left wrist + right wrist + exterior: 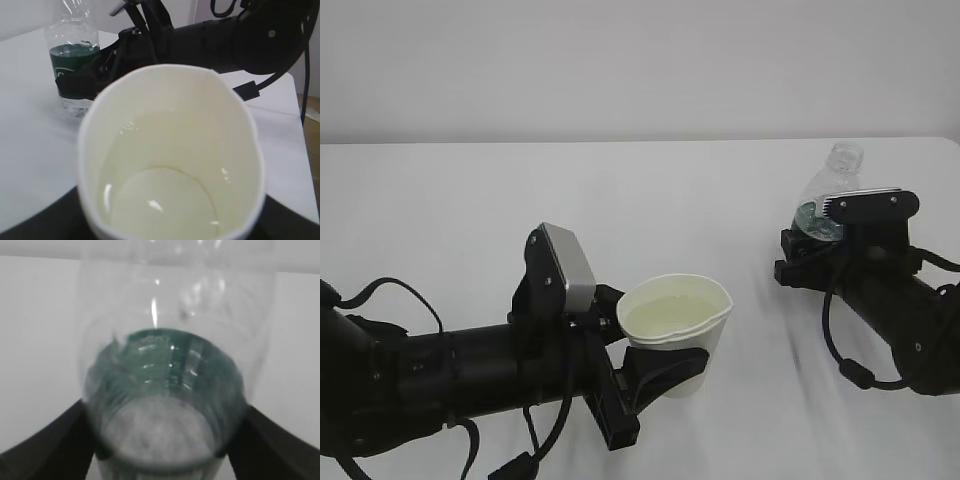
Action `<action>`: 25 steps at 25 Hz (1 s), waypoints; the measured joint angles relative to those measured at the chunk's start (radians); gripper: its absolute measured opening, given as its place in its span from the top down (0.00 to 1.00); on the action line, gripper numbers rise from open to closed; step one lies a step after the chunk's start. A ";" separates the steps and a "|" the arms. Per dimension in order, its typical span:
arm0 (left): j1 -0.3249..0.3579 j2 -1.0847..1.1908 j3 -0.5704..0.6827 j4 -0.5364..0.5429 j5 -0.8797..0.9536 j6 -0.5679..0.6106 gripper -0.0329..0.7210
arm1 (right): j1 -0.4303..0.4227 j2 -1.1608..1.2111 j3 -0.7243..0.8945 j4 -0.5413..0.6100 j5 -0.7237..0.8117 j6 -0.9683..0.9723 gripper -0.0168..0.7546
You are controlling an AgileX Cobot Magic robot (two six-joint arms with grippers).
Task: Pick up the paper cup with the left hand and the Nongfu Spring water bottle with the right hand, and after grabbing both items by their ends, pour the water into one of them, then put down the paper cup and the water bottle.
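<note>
Gripping the paper cup (677, 335) in the left hand (655, 375) near the worktop's (440, 210) front edge, cup rim squeezed oval, water (160, 200) inside. Farther back toward the right edge, Nongfu Spring water bottle (828, 195) upright between the right hand's (840, 228) fingers; clamped or let go, cannot tell.

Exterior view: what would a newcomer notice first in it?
First the paper cup, low in the middle, gripped by the left hand and holding pale water. Then the bottle, standing upright at the right on the white table, with the right hand around its green label band.
</note>
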 joint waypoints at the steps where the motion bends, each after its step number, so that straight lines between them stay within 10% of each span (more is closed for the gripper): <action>1: 0.000 0.000 0.000 0.000 0.000 0.000 0.40 | 0.000 0.000 0.000 0.000 0.000 0.000 0.23; 25: 0.000 0.000 0.000 -0.125 0.000 0.027 0.40 | 0.000 0.000 0.000 0.008 0.000 0.000 0.23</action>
